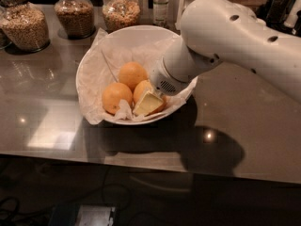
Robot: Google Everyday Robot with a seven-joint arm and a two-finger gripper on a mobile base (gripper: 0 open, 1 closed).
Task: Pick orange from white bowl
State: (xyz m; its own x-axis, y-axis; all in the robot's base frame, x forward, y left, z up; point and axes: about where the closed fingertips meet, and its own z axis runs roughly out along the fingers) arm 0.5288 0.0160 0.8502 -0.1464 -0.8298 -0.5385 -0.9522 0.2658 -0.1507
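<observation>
Camera view shows the robot's two-finger gripper (149, 102) lowered inside the large, wide, glossy white bowl (126, 28), at the bowl's near right side. Its cream-coloured tip lies against the front of the round orange fruit with pebbled skin (142, 89), which sits directly under the wrist. Whether the gripper is clamped on this orange or only resting on it cannot be determined, because the wrist covers the far side of the fruit.

A second orange (116, 97) lies just left of the gripper, touching the first. A third orange (132, 74) lies behind the gripper, touching both. All three rest on the crumpled white paper lining (93, 81), which overhangs the bowl rim on the left.

The thick white robot arm (225, 36) extends up and to the right from the gripper. The bowl stands on a glossy grey countertop (244, 126). Well behind the gripper, three glass jars of grain (75, 15) and a small clear bottle (161, 4) stand in a row.
</observation>
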